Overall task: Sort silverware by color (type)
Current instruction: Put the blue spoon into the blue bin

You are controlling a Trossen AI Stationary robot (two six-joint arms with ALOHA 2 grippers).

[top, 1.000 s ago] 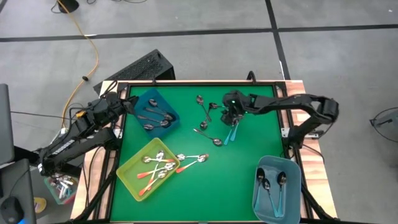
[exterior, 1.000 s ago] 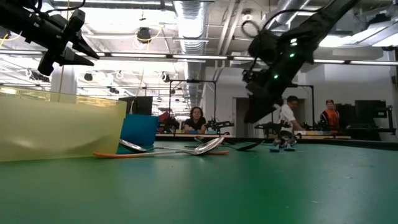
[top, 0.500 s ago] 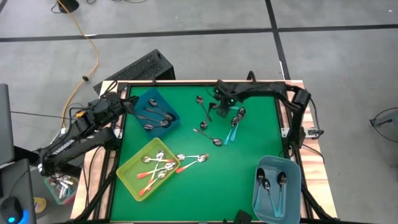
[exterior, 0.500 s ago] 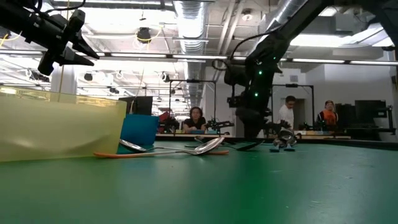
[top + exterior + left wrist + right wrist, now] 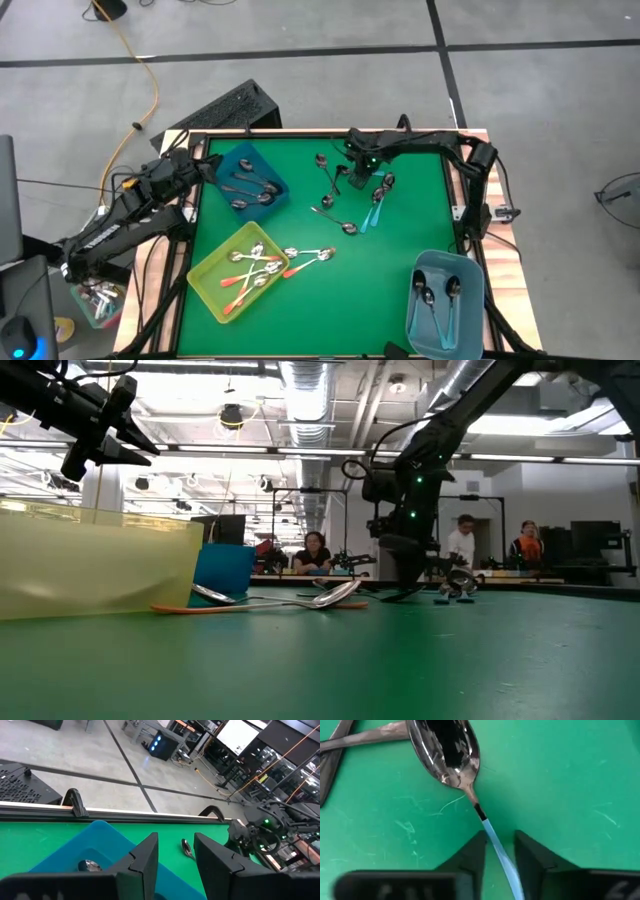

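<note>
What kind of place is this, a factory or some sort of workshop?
It looks like a robotics lab or test hall, not a factory line. Exposed ceiling ducts and strip lights run overhead, people sit at benches in the background, and another robot arm setup with monitors stands beyond the green table.

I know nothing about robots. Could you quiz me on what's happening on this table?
1. True or false: the yellow bin holds orange-handled spoons.
2. The right gripper has its fingers on either side of a spoon. What is the spoon's handle like? A) orange-red B) teal-blue C) all grey metal
3. Fill in: the left gripper, open and empty, hangs nearest the ___ bin.

Key: 1 true; 2 B; 3 dark blue bin.
</note>
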